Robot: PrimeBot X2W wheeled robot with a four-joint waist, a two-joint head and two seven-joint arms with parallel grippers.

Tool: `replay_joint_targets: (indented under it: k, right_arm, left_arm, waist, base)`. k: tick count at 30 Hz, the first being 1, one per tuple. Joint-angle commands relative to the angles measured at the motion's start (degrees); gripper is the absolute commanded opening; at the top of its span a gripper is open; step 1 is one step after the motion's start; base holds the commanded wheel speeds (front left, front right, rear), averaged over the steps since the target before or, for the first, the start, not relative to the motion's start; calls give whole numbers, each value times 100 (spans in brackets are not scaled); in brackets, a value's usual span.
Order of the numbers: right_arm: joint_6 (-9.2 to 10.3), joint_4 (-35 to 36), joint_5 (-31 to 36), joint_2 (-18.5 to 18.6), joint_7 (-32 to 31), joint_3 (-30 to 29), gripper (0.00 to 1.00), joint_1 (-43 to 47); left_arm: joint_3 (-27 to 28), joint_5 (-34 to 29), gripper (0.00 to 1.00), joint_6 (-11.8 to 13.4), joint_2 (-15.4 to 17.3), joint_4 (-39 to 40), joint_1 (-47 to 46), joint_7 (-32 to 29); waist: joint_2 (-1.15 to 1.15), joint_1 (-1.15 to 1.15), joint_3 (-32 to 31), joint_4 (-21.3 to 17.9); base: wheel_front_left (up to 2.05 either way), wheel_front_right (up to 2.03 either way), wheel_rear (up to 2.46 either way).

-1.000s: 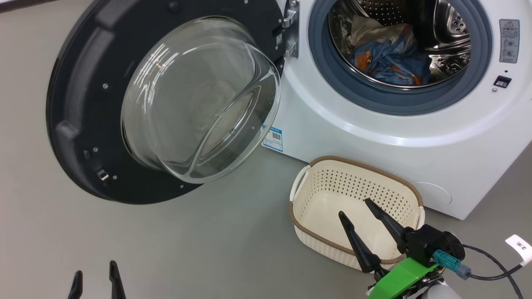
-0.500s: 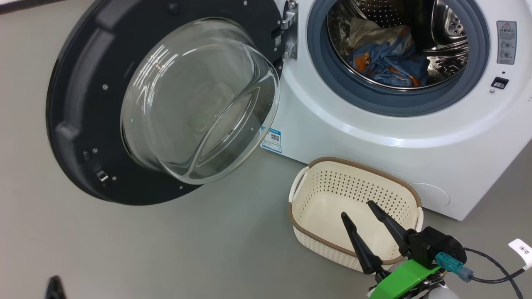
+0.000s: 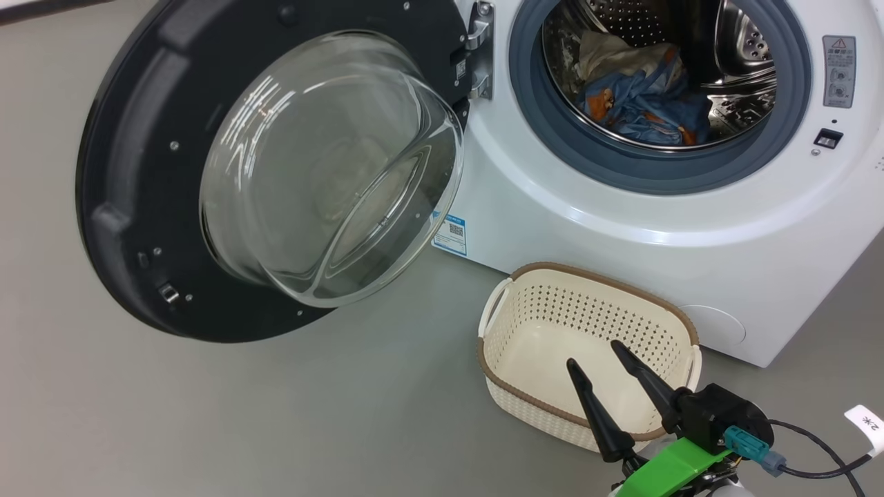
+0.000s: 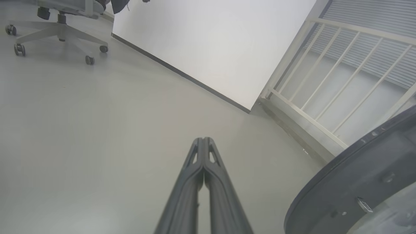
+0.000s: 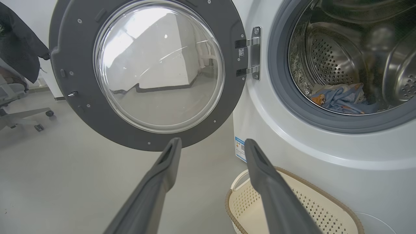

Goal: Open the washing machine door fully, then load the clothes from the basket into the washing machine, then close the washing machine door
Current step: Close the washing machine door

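Nearest the robot, the right gripper (image 3: 592, 352) hangs with its two dark fingers spread wide and nothing between them, its tips over the near side of the basket (image 3: 601, 274). The basket stands on the grey floor (image 3: 345, 414) just before the foot of the washing machine (image 3: 621, 207). Its cream bottom lies bare, with no garment in it.

The left gripper (image 4: 203, 139) is pressed shut on nothing, its fingertips meeting. It points low across the open floor, with the dark edge of the washing machine door (image 4: 357, 182) at its lower right and an office chair (image 4: 58, 32) far off.

Beyond the basket, the door (image 3: 324, 166) stands swung wide on its hinge (image 3: 481, 48) at the left of the opening, its glass bowl facing the robot. Farther in, past the grey gasket (image 3: 552, 131), the clothes (image 3: 642, 103) lie as a blue bundle with orange print and a cream part on the lower left of the steel drum (image 3: 746, 41).

So opening and loading look done: door wide, basket bare, bundle inside. What is left, by my reading, is to swing the door round to the opening and press it until it latches. The closed left gripper near the door's outer edge seems the better placed for that push.
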State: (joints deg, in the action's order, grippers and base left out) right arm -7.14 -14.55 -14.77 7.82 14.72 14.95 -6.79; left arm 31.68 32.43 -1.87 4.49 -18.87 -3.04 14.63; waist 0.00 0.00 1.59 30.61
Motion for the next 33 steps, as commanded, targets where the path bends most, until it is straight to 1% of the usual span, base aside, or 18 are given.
replay_joint_targets:
  k: [1,4,7,9,14,19,24,30,33]
  right_arm:
    - [-35,150,-5,-10,28,113,100,-22]
    - [-35,174,-6,-31,28,46,100,32]
    - [-35,200,9,-55,28,8,100,118]
    - [-35,216,19,-73,28,-25,100,173]
    - [-35,273,50,-111,28,-108,100,307]
    - [-35,319,97,-130,28,-186,100,420]
    - [-35,370,153,-125,28,-279,100,457]
    - [-35,446,245,-124,28,-434,100,497]
    - [-35,480,302,-115,28,-448,100,470]
  left_arm:
    - [271,26,0,-85,444,-59,-346,37]
    - [411,243,0,-232,803,-553,-684,33]
    - [598,834,0,-406,990,-940,-1135,-140]
    - [697,1133,0,-457,1148,-1163,-1391,-263]
    - [663,1503,0,-525,1541,-1564,-1865,-539]
    - [666,1966,0,-549,1789,-1924,-2340,-910]
    - [609,2255,0,-556,2018,-2270,-2764,-1198]
    - [467,2602,0,-560,2128,-2536,-3297,-1409]
    - [417,2764,0,-560,2234,-2604,-3417,-1494]
  waist:
    - [0,0,-17,-15]
    - [0,0,-41,-33]
    - [0,0,-53,-37]
    - [0,0,-56,-39]
    - [0,0,-48,-37]
    - [0,0,13,-26]
    - [0,0,130,-19]
    - [0,0,341,-4]
    - [0,0,508,-93]
  base:
    - [0,0,0]
    - [0,0,0]
    - [0,0,0]
    - [0,0,0]
    - [0,0,0]
    - [0,0,0]
    - [0,0,0]
    - [0,0,0]
    - [0,0,0]
